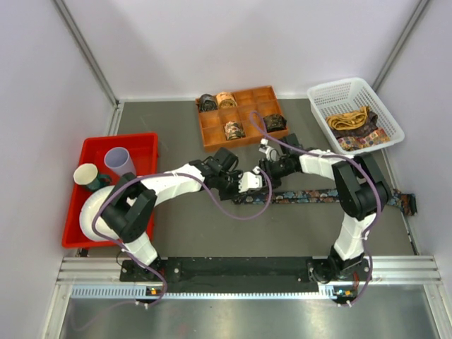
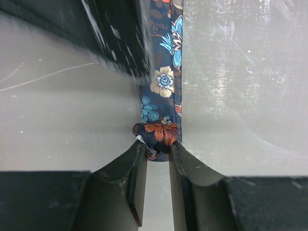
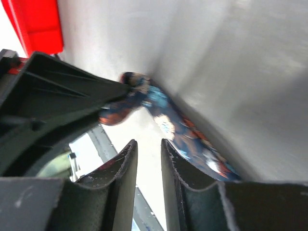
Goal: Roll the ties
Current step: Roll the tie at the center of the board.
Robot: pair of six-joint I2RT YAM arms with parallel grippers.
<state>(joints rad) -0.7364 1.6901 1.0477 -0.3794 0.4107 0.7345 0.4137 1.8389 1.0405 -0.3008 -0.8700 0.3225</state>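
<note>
Left gripper [image 2: 157, 146] is pinching the little rolled end of the floral tie [image 2: 163, 82]. The right gripper [image 3: 147, 144] hangs just beside it, fingers slightly apart on nothing. The rest of the tie lies flat on the table [image 1: 183, 233], running out toward the right edge (the right arm hides a stretch of it).

I work in a robotics lab cell: white panel walls [image 1: 247, 42] enclose my grey table [image 1: 183, 240], an aluminium rail [image 1: 417, 268] mounted along its near edge.

Left claw [image 1: 248, 182], right claw [image 1: 266, 168] meeting at tie [image 1: 318, 195] end.
</note>
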